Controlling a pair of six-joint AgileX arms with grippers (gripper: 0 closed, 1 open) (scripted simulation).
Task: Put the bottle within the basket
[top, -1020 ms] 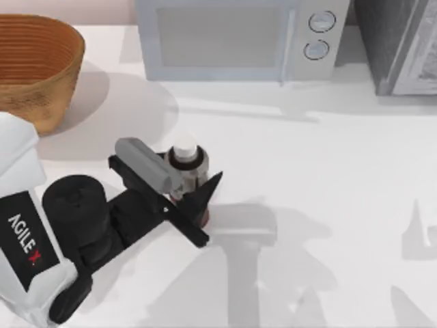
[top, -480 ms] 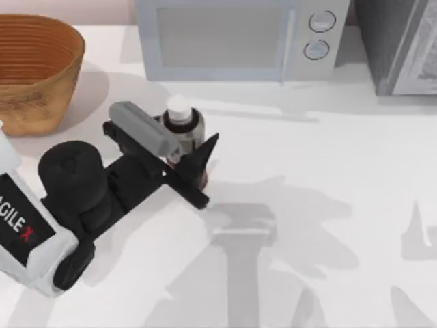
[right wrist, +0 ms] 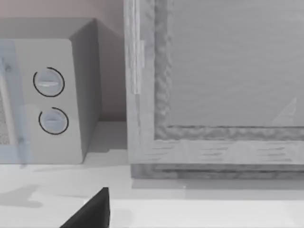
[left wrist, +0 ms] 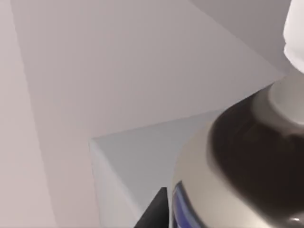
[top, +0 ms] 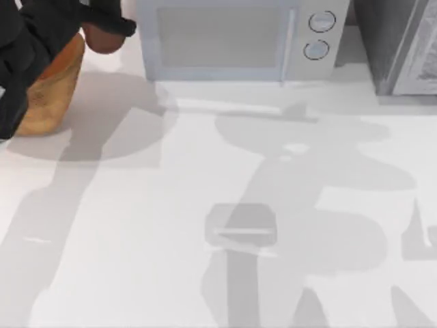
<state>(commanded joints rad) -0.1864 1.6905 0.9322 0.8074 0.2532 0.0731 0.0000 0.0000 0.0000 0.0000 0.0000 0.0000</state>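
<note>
High above the table's back left corner, my left gripper is shut on the bottle, whose reddish-brown base shows under the black fingers. The bottle hangs over the right rim of the orange-tan wicker basket, and my black arm hides most of the basket. The left wrist view shows the bottle close up, with its white cap, dark neck and grey label, and one black finger beside it. A dark part of my right gripper shows in the right wrist view, low over the table near the back right.
A pale microwave stands at the back centre, just right of the basket. A grey textured cabinet sits at the back right. The white table carries the arms' shadows.
My left gripper has lifted the bottle off the table and carried it back and to the left, up to the basket's rim. The spot where the bottle stood is now bare.
</note>
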